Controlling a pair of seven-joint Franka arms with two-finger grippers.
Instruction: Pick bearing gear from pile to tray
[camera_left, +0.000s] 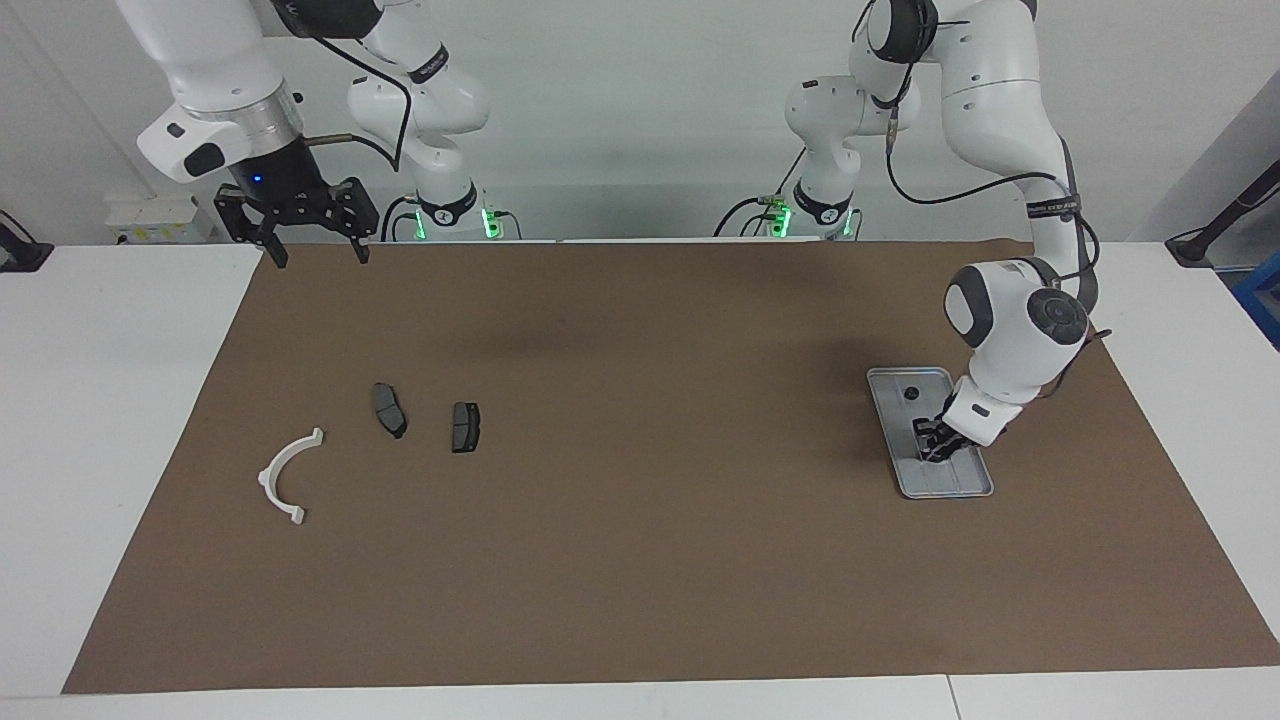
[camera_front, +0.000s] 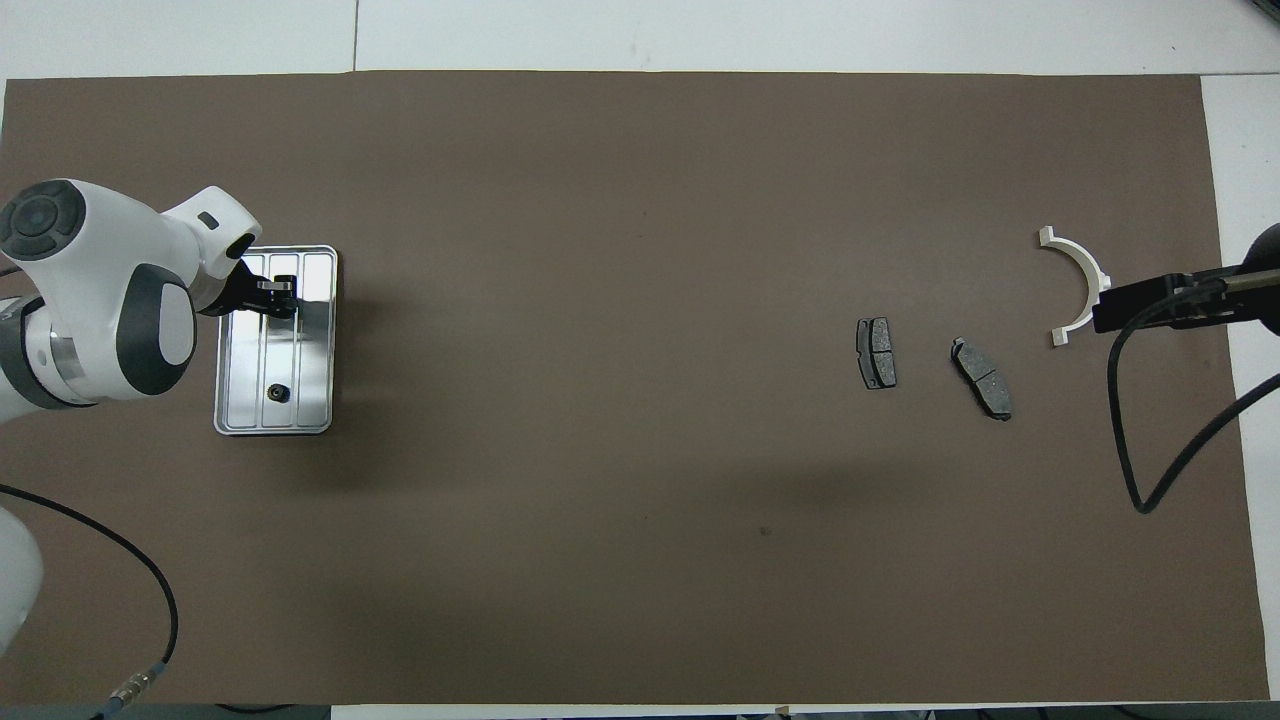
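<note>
The silver tray (camera_left: 958, 482) lies at the left arm's end of the brown mat and also shows in the overhead view (camera_front: 240, 405). A small black round piece (camera_left: 911, 392) lies in the tray's end nearer to the robots (camera_front: 277, 393). My left gripper (camera_left: 938, 448) is down in the tray's other end (camera_front: 276, 296); what it holds is hidden. The pile lies at the right arm's end: a white half-ring bracket (camera_left: 285, 475) (camera_front: 1078, 285) and two dark brake pads (camera_left: 389, 409) (camera_left: 465, 427). My right gripper (camera_left: 318, 252) is open and empty, raised over the mat's end by the bracket.
The brown mat (camera_left: 640, 560) covers most of the white table. The right arm's black cable (camera_front: 1140, 450) hangs over the mat near the bracket. The left arm's white wrist (camera_left: 1015, 320) stands over the tray's side.
</note>
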